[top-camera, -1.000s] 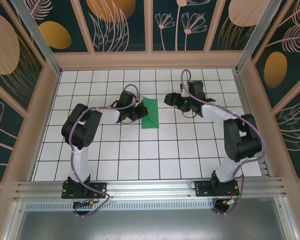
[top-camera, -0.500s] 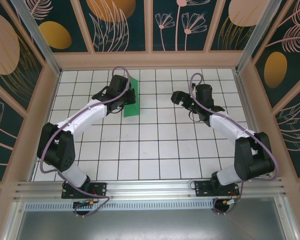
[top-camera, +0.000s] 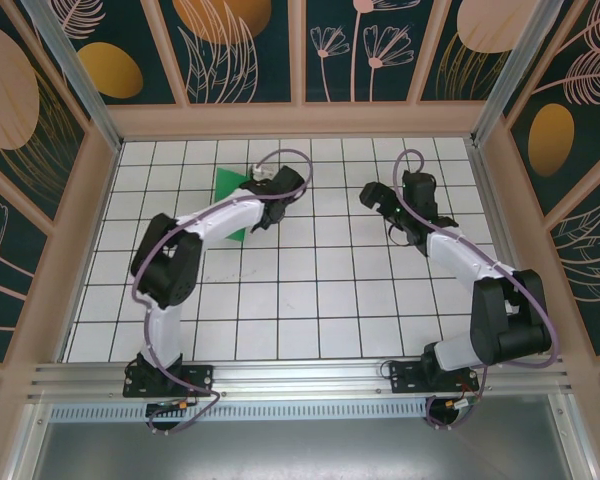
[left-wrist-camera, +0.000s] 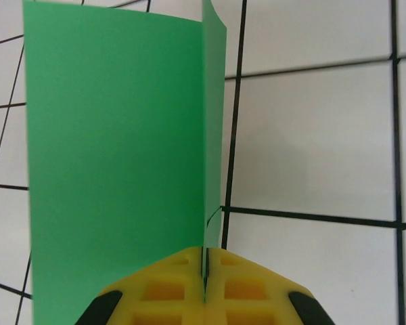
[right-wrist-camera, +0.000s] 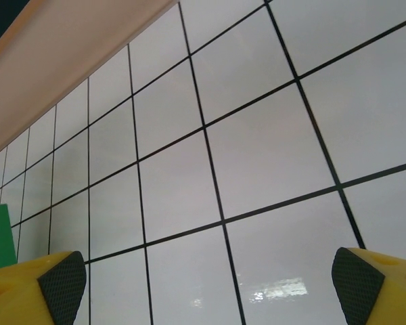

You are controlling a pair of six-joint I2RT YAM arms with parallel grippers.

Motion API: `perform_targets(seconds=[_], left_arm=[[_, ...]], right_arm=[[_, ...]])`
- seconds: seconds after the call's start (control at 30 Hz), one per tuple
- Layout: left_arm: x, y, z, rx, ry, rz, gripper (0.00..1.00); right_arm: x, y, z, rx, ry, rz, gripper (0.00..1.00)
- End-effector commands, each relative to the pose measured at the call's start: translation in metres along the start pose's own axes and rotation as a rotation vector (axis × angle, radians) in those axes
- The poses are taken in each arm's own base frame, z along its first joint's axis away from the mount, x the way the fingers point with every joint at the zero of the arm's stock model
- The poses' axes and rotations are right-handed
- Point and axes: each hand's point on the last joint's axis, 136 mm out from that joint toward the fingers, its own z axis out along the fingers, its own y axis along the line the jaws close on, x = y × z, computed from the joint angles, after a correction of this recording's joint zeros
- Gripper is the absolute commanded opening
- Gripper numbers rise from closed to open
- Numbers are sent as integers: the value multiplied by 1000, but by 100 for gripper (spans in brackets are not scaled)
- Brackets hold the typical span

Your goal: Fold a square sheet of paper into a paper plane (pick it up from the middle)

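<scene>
Yellow-fingered left gripper [left-wrist-camera: 204, 274], clamped shut on the fold of the square sheet of paper [left-wrist-camera: 115, 169]. Crease runs straight out from the fingertips, one flap spread left, the other edge-on. Sheet sits over the table's [top-camera: 310, 290] far half, left of centre. Right gripper [right-wrist-camera: 208, 284]: jaws wide, empty, well apart to the right. Left arm is nearer.

**No legible writing**

I find no lettering, numbers or brand marks to read. The green sheet of paper [left-wrist-camera: 115, 169] is plain, the white tiles [right-wrist-camera: 257, 169] carry only grid lines, and the wall panels [top-camera: 240, 50] only flower patterns.
</scene>
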Motion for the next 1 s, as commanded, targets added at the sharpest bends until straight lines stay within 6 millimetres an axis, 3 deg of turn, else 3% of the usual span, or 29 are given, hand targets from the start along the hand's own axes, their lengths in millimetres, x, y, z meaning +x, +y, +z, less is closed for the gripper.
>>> perform_targets(seconds=[0.0, 0.2, 0.4, 0.6, 0.7, 0.83, 0.97], left_arm=[[0, -5, 0, -94, -19, 60, 6], [22, -59, 8, 33, 28, 101, 6], [41, -91, 12, 172, 91, 71, 8], [46, -109, 6, 285, 121, 58, 26], [32, -120, -14, 407, 106, 19, 36], [-1, -130, -66, 656, 47, -47, 54], [-28, -114, -106, 831, -16, -144, 71]], right_arm=[[-2, -15, 1, 54, 5, 29, 96], [-4, -31, 3, 84, 19, 68, 96], [-3, -33, 8, 75, 37, 88, 96], [-3, -31, 9, 66, 50, 90, 96], [-2, -30, 9, 61, 58, 89, 96], [-1, -25, 8, 39, 71, 78, 96], [4, -15, 10, -9, 106, 61, 96]])
